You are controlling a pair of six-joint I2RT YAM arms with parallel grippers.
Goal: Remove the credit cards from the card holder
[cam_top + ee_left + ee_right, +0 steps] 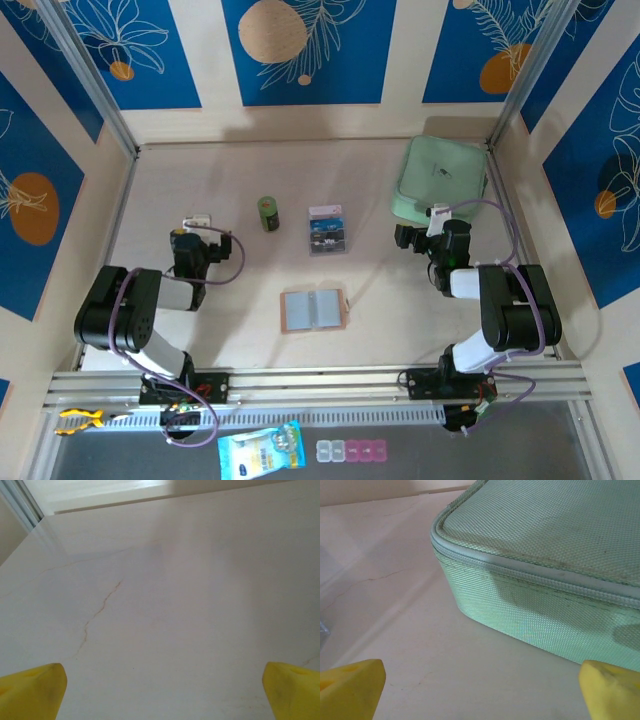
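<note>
The left hand (197, 221) was seen spread wide over bare worktop (240, 290). In its wrist view the two yellow fingertips (30, 690) stood far apart at the lower corners, with nothing between them but the pale, finely cracked surface. The right hand (436, 213) was likewise held fully spread and empty. In its own view its yellow tips were set wide apart at the lower corners. Just ahead of them lay the rounded corner of a mint-green zipped case (545, 545), near but not touched. A notebook-like binder (313, 311) was found lying open and flat on the worktop between the two hands. It lay back from both, toward the arm bases, to the right of the left hand and to the left of the right hand. Its grey lining was turned up inside a tan-pink border, and no card could be made out in it from above. The credit cards (327, 230) were seen gathered in a small group in the clear card holder. A pale pink one lay farthest out, then a blue one, then a dark one. The group sat roughly level with both hands and between them, well clear of each. A small dark-green container (268, 213) stood upright between the left hand and the cards.
</note>
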